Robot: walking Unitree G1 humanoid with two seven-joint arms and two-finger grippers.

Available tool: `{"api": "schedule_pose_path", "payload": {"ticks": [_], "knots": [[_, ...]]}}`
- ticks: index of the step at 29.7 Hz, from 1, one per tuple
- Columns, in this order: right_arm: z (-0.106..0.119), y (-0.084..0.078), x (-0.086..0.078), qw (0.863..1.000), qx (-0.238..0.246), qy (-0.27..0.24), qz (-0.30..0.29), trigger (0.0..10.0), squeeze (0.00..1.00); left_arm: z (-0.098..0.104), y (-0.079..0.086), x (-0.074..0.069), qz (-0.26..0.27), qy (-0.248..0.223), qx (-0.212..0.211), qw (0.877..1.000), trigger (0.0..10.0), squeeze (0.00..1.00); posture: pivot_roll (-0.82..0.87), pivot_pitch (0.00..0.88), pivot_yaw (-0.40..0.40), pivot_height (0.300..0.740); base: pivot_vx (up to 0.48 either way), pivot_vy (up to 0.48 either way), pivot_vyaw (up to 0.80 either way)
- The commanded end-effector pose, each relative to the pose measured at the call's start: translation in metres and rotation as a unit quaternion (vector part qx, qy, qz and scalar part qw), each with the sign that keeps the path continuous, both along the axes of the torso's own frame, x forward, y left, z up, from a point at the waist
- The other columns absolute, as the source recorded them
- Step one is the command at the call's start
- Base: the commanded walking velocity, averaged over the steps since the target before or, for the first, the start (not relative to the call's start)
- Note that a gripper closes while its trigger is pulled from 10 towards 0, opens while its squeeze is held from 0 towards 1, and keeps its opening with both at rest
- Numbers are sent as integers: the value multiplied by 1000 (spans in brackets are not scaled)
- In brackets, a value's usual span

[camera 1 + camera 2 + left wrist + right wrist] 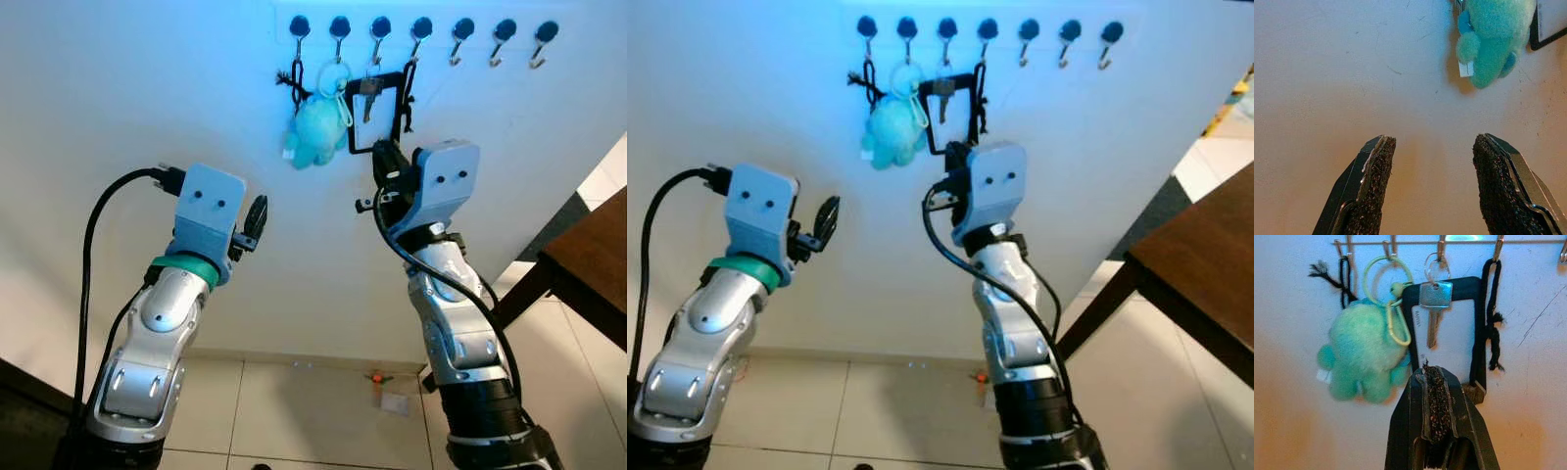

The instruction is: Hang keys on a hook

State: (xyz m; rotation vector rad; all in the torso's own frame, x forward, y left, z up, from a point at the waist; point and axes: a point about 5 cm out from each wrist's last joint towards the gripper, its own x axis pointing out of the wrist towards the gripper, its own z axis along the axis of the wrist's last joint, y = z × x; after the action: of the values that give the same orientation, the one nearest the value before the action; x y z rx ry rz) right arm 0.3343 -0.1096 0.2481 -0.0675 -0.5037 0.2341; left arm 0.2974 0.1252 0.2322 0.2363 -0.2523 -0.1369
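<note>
Black fingers up front: the right gripper [1436, 382] is clenched with nothing between its pads, poised just below the black strap loop [1410, 333], while the left gripper [1432, 161] hangs released, facing bare white wall [147, 98]. Beyond them, the silver key [1433, 308] dangles by its ring from a hook [1441, 252] on the rail, beside the teal plush toy [1359, 357] on its green ring. To my eye the hanging is done; what's left is backing the right arm away cleanly without snagging that strap.
</note>
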Motion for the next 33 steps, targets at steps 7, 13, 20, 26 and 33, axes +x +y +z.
{"api": "schedule_pose_path", "payload": {"ticks": [7, 13, 20, 26, 33], "knots": [[-6, 1, 0, 1000, 2, 7, 3, 10000, 0, -2, 1, -1, 3, 4, -1, 1000, 10000, 0, -40, 83, 116, 740, -412, 0, 0], [-6, 0, 0, 1000, 3, 7, -1, 10000, 0, 0, 2, -1, 4, 2, -2, 1000, 10000, 0, -39, 85, 117, 740, -414, 0, 0], [-6, -1, 1, 1000, 4, 8, -5, 10000, 0, 1, 2, -1, 4, 0, -1, 1000, 10000, 0, -37, 89, 119, 740, -415, 0, 0], [-6, -2, 1, 1000, 5, 10, -6, 10000, 0, 1, 2, -1, 4, 0, -1, 1000, 10000, 0, -36, 91, 119, 740, -416, 0, 0], [-7, -2, 1, 1000, 7, 12, -6, 10000, 0, 0, 2, -1, 5, 1, -2, 1000, 10000, 0, -38, 89, 117, 740, -415, 0, 0]]}}
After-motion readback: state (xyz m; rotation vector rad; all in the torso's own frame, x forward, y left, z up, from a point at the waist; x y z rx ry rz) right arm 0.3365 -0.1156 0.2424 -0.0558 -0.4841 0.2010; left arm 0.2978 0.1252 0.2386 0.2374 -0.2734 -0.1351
